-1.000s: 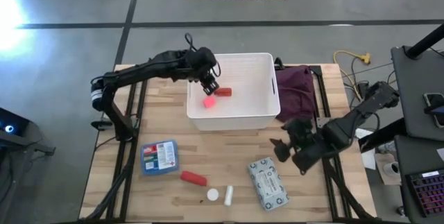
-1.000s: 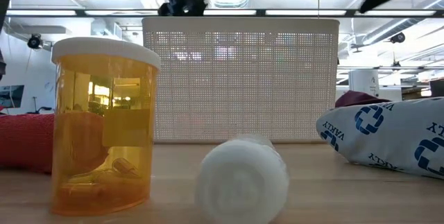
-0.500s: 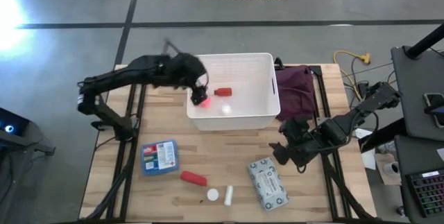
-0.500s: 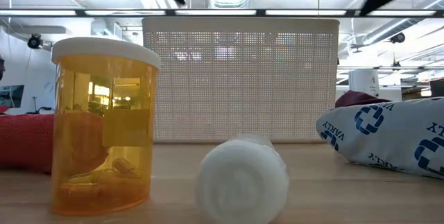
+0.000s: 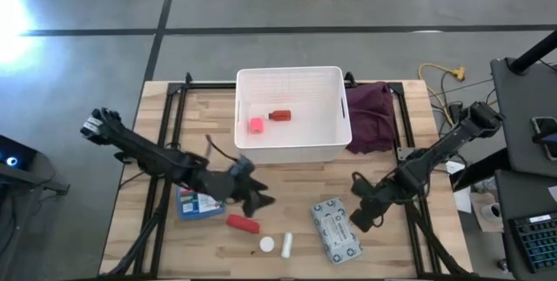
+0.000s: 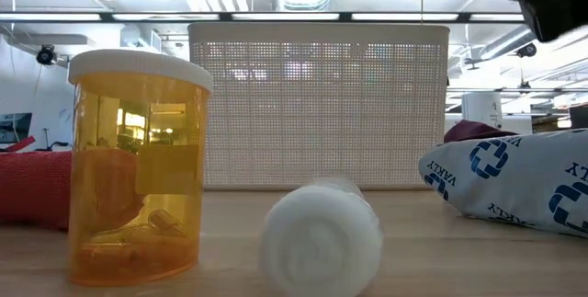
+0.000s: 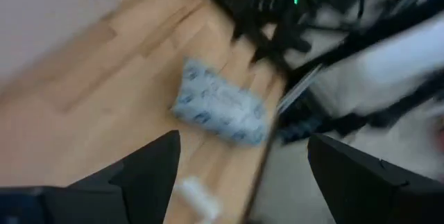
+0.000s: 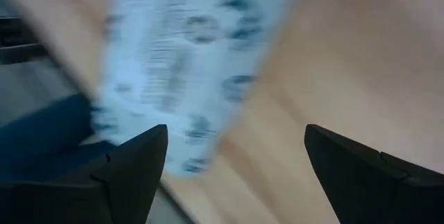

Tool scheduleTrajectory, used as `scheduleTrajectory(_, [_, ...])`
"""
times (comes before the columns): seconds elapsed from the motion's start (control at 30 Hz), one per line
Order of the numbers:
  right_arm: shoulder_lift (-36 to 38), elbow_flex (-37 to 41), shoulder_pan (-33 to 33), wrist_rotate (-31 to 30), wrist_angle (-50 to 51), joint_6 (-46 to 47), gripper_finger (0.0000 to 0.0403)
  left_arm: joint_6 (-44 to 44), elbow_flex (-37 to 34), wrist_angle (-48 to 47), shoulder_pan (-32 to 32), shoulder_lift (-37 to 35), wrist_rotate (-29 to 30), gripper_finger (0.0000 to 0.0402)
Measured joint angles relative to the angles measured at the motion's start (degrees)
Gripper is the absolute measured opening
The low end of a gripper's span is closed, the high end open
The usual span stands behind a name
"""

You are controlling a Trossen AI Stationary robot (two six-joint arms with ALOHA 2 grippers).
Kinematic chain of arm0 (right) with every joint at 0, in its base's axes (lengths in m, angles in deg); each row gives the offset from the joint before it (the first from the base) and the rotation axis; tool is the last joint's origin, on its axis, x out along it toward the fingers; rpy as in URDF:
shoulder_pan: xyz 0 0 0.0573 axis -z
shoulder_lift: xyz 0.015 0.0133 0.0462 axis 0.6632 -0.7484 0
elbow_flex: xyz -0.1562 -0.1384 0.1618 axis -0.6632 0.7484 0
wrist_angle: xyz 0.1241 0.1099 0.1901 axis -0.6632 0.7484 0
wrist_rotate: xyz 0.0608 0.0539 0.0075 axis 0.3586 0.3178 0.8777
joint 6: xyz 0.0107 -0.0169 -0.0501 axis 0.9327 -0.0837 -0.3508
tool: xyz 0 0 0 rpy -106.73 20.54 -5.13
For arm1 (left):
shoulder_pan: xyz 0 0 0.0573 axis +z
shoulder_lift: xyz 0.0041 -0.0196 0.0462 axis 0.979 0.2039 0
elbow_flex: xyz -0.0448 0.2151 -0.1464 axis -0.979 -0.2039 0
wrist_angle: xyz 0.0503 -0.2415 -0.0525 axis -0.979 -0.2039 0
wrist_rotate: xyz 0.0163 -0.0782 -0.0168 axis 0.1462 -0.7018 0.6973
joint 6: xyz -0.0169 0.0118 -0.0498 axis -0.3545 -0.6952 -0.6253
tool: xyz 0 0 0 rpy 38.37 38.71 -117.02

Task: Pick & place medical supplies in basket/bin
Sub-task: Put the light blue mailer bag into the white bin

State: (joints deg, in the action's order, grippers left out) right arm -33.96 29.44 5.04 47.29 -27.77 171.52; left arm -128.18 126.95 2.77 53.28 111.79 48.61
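Note:
The white bin [image 5: 333, 137] stands at the table's far middle. In it lie a red bottle [image 5: 278, 116] and a pink piece [image 5: 256, 125]. On the near table lie the blue box [image 5: 193, 203], partly under my left arm, a red tube [image 5: 243, 223], the grey-white pack [image 5: 336, 229] and a lying white bottle [image 5: 286, 244]. An upright white-capped bottle [image 5: 266, 244] shows orange in the low view [image 6: 138, 164]. My left gripper [image 5: 259, 201] hovers open between box and tube. My right gripper [image 5: 355, 220] is open beside the pack's right edge.
A maroon cloth [image 5: 370, 116] lies right of the bin, at the table's far right. Bare wood shows between the bin and the near items. A yellow cable [image 5: 439, 76] lies beyond the table's right far corner. The pack [image 7: 218, 102] fills the space ahead of my right fingers.
My left gripper has left the bin and swung toward the near edge, staying high over the table by the blue box and red tube. The pink piece has stayed in the bin. My right gripper has moved toward the near edge, closer to the grey-white pack.

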Motion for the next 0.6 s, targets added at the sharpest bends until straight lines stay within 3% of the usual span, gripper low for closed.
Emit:
scheduleTrajectory(0.1, [0.1, 7.2, -1.8, -2.0, -16.6, 1.9, 0.0329, -7.3, -8.7, 13.8, -0.1, 2.2, 0.7, 0.0294])
scheduleTrajectory(0.23, [0.1, 13.9, -3.9, -6.8, -26.8, 5.7, 0.0329, -15.9, -14.3, 20.1, -0.6, 5.1, 2.3, 0.0284])
scheduleTrajectory(0.37, [0.0, 18.5, -4.5, -9.7, -32.0, 7.2, 0.0329, -19.7, -13.7, 19.2, -1.4, 8.6, 2.9, 0.0263])
scheduleTrajectory(0.6, [-2.7, 23.5, -4.5, -9.6, -47.5, 7.4, 0.0329, -18.5, -5.4, 16.5, -1.7, 16.3, 0.8, 0.0243])
